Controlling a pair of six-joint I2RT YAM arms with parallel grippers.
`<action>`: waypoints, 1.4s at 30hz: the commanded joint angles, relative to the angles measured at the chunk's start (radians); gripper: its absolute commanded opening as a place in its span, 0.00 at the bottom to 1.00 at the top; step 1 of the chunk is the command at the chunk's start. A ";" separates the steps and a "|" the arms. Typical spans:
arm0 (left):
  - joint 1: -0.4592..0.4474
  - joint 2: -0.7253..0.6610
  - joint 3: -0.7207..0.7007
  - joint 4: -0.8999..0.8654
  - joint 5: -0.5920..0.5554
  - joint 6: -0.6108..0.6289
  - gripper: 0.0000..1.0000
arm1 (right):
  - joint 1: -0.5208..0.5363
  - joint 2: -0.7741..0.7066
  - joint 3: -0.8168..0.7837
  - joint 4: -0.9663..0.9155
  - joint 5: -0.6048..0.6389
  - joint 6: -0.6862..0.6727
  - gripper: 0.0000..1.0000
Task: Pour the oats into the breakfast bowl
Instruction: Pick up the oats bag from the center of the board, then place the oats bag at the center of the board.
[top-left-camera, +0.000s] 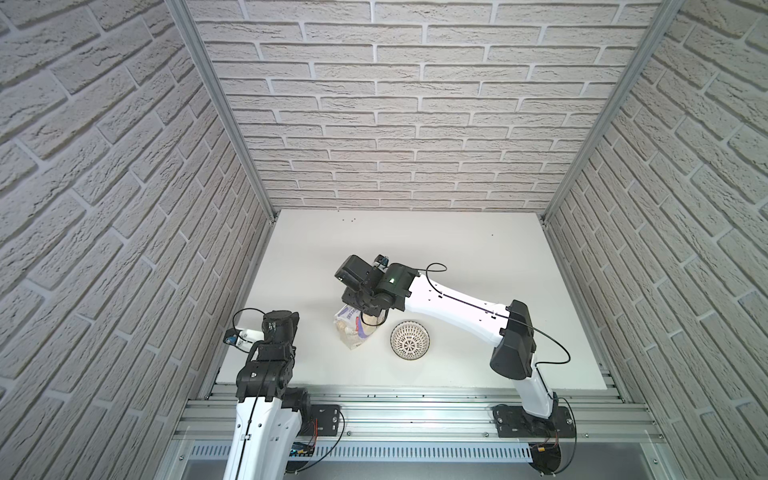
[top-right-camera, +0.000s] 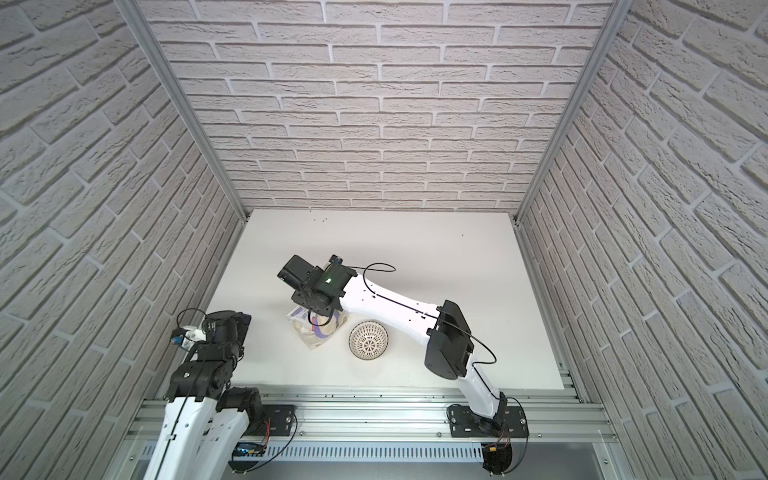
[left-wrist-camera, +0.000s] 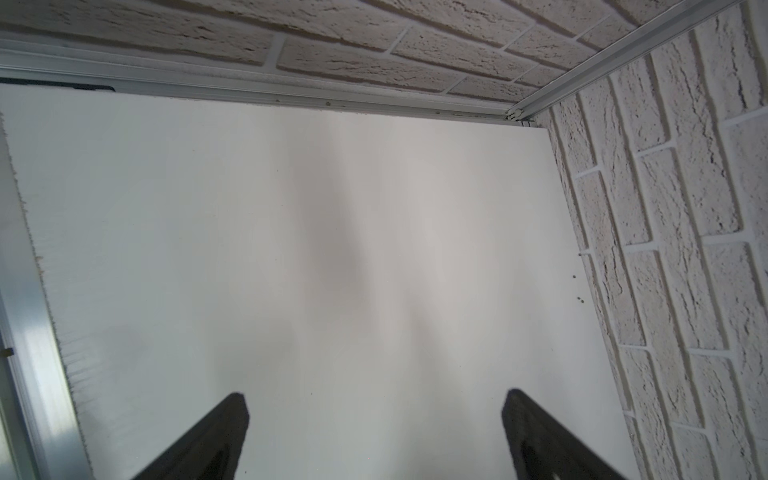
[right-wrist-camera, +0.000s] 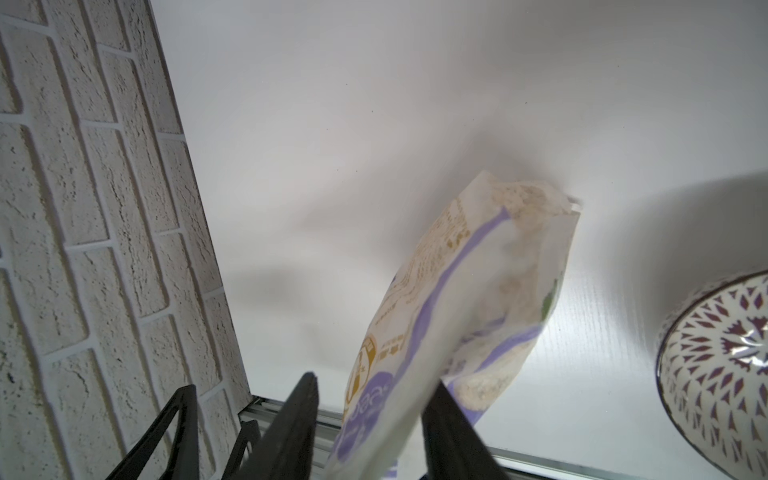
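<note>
Your right claw (right-wrist-camera: 374, 378) is straddling a clear crinkly plastic pouch (right-wrist-camera: 478, 282) with a white and purple printed label. Its two black, wedge-shaped fingers (right-wrist-camera: 449, 424) are standing partly open, one on each side of the pouch's upper part. One finger is touching the film. The other is sitting just beside it with a thin gap showing, so you cannot tell whether the claw is truly gripping. The pouch is looking blurred in the right wrist view.

In both top views the pouch (top-left-camera: 353, 334) is standing on the smooth white surface (top-left-camera: 457, 257), leaning a little, directly under the right arm's black wrist. Pale beige oat flakes (right-wrist-camera: 532, 199) are showing through the film, bunched at the end resting on the surface.

A small round white bowl (top-left-camera: 401, 332), glossy, with a dark lattice pattern inside and a dark rim, is sitting upright just beside the pouch on its right, not touching it.

Your left claw (left-wrist-camera: 376, 415) is hanging wide open over bare surface by the left wall, holding nothing.

Rough, pale brick-textured panels (top-left-camera: 395, 104) are enclosing three sides. A ribbed aluminium rail (top-left-camera: 415, 411) is running along the front edge and carrying both arm bases.
</note>
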 joint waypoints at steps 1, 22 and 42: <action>-0.005 -0.040 -0.029 0.031 0.022 -0.011 0.98 | -0.002 0.046 0.046 0.022 -0.031 -0.025 0.29; -0.005 0.037 0.080 0.122 0.214 0.188 0.97 | -0.146 -0.147 0.282 0.045 -0.066 -0.936 0.03; -0.365 0.367 0.206 0.402 0.231 0.358 0.97 | -0.220 -0.902 -0.575 -0.141 0.113 -1.001 0.04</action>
